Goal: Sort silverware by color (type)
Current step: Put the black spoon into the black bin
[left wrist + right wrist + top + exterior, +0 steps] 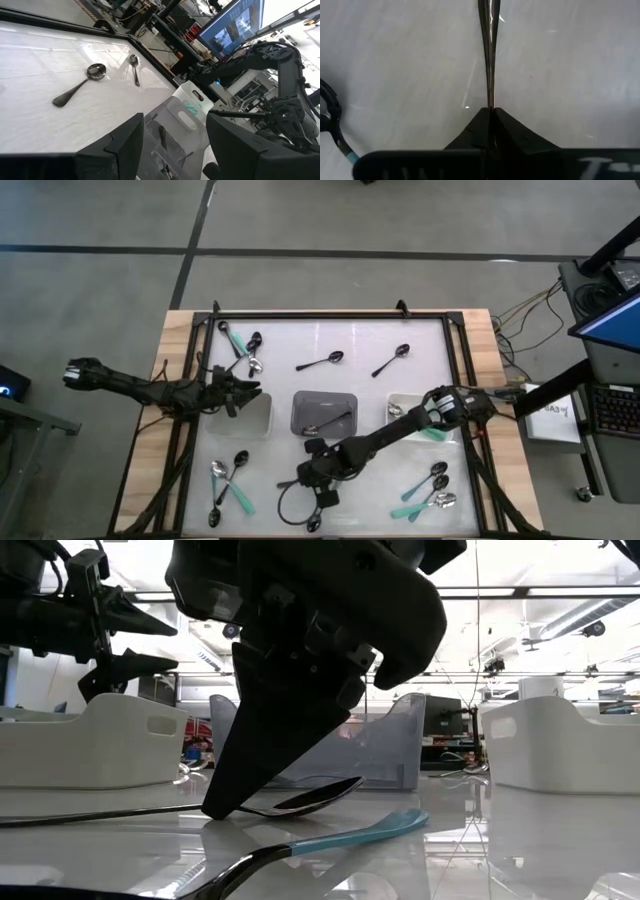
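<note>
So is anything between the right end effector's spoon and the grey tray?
Nothing visible. The right end effector is shut on a black spoon on the table, and the bare tabletop runs clear to the grey tray just behind it.

Overhead shot is evenly lit, pretty soft, with the glossy white surface [330, 395] throwing pale streaks of ceiling glare near its far edge. The level shot is brutally backlit: ceiling strip lights [560, 595] blow out, so the right tool [225, 808] is basically a black silhouette, and the near spoons go blurry while their reflections smear across the surface. The left wrist shot is bright and washed out toward the far room, with a glowing monitor [235, 25] and the fingers [125, 145] dark and soft. The right wrist shot is flat grey, with a thin highlight running down the spoon handle [490, 50].
</note>
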You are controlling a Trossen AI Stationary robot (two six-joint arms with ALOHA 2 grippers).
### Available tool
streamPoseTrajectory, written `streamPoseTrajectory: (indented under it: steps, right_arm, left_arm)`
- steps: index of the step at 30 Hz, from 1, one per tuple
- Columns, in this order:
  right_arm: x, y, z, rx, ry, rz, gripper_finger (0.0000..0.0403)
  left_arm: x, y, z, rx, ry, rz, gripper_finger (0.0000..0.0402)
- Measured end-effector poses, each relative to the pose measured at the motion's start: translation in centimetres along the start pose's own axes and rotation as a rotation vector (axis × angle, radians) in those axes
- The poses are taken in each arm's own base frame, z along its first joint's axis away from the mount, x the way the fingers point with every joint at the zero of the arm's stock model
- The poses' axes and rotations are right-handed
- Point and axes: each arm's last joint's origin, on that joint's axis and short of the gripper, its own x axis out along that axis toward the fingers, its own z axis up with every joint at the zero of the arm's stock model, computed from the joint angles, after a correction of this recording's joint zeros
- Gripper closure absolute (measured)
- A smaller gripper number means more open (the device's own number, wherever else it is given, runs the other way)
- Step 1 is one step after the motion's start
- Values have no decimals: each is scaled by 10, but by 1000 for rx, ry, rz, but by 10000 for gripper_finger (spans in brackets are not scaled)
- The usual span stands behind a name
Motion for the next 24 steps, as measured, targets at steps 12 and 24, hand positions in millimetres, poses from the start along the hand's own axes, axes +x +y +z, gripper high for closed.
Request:
streamPoseTrajectory:
  steps: [12,24]
  right_arm:
    - [-68,0,26,-3,-111,20,393]
    - [-148,-52,21,48,-88,-284,394]
  left_arm:
    - [0,0,0,0,0,0,203]
    - [0,0,0,0,0,0,203]
